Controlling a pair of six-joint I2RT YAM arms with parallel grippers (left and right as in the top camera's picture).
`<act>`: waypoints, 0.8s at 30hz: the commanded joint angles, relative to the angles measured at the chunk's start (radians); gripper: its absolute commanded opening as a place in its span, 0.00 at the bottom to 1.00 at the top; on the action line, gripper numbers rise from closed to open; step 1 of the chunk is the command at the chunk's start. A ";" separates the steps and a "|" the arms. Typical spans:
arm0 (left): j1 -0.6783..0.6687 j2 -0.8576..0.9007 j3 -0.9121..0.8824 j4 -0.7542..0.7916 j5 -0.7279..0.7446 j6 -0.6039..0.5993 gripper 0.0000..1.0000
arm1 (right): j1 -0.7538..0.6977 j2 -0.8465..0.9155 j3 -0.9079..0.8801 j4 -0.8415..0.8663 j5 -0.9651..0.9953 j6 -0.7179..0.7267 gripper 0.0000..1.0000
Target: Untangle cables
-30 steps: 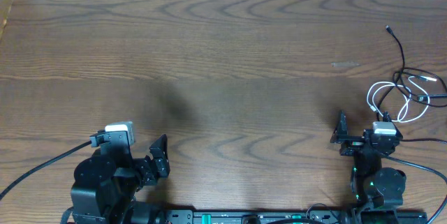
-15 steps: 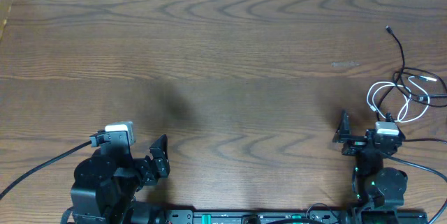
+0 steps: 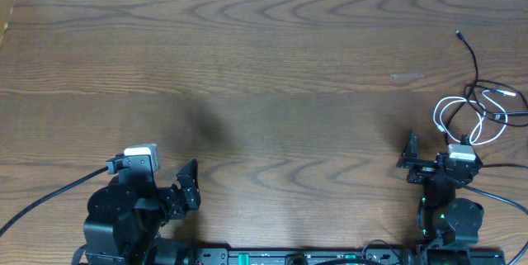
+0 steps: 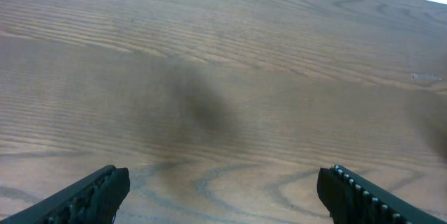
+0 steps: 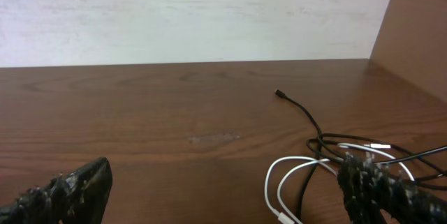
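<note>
Plainly, since the thin black cord [image 5: 299,108] and thin white cord [image 5: 300,158] lie crossed just beyond the wide-open, empty right tool [image 5: 225,182] on the brown wooden bench [image 3: 264,67], one bite could pinch both and tighten the tangle, the equally open left tool [image 4: 223,178] sitting well apart from it.

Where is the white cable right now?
In the overhead view, the white cable lies looped near the table's right edge, crossing the black cable, just beyond the open right gripper.
</note>
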 commanded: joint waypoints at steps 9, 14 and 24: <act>0.001 -0.004 -0.003 0.001 -0.010 -0.001 0.91 | -0.003 -0.005 -0.001 -0.005 -0.006 -0.015 0.99; 0.001 -0.016 -0.003 0.001 -0.010 -0.001 0.92 | -0.003 -0.005 -0.001 -0.005 -0.006 -0.015 0.99; 0.078 -0.158 -0.158 0.101 -0.012 0.026 0.91 | -0.003 -0.005 -0.001 -0.005 -0.006 -0.015 0.99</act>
